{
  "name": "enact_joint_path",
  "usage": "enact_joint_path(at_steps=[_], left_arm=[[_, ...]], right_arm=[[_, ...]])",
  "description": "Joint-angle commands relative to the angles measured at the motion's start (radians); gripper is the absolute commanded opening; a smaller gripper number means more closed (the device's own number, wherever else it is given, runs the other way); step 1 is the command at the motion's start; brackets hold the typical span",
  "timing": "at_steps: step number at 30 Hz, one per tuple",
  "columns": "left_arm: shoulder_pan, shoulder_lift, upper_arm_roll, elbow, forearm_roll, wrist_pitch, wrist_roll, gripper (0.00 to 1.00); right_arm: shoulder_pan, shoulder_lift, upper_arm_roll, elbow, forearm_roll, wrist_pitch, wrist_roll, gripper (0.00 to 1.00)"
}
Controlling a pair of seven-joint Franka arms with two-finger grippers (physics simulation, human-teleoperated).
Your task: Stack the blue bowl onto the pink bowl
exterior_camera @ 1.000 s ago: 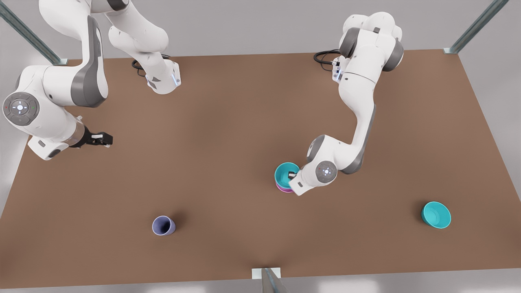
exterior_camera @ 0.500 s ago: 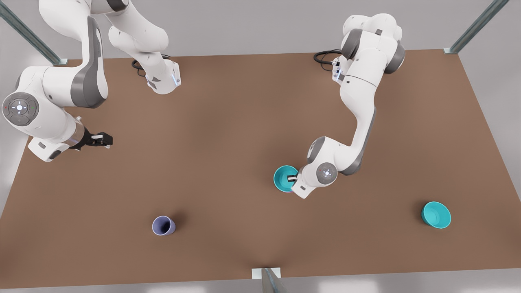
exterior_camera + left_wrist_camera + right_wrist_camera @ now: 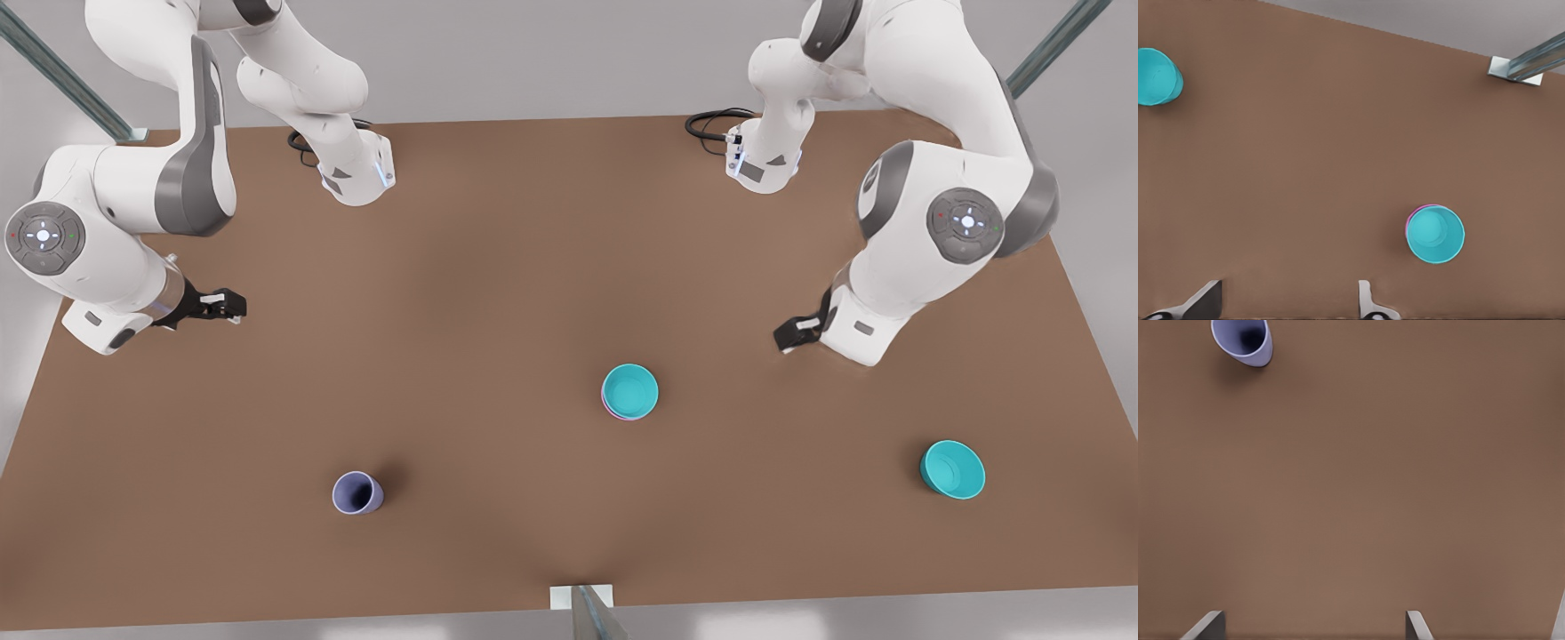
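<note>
The blue bowl [image 3: 630, 390] sits nested in the pink bowl [image 3: 610, 411]; left gripper [image 3: 794, 335] and right gripper [image 3: 224, 306] hang apart, fingers spread.

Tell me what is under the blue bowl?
The pink bowl is under the blue bowl. Only a thin pink edge shows beside the blue rim. The rest of the pink bowl and its inside are covered.

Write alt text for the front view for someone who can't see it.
A blue bowl sits nested in a pink bowl mid-table, released. The left pincer and right pincer hover apart, both open.
</note>
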Motion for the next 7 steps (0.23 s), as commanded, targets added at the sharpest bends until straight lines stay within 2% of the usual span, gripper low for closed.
enact_joint_path(at_steps=[1, 7], left_arm=[[0.013, -0.112, 0.024, -0.108, 0.062, -0.152, 0.526, 1.0], [0.009, -0.126, 0.025, -0.119, 0.059, -0.133, 0.525, 1.0]], right_arm=[[0.0, -0.001, 0.001, 0.0, 0.001, 0.0, -0.016, 1.0], [0.0, -0.001, -0.001, 0.0, 0.001, 0.0, -0.016, 1.0]])
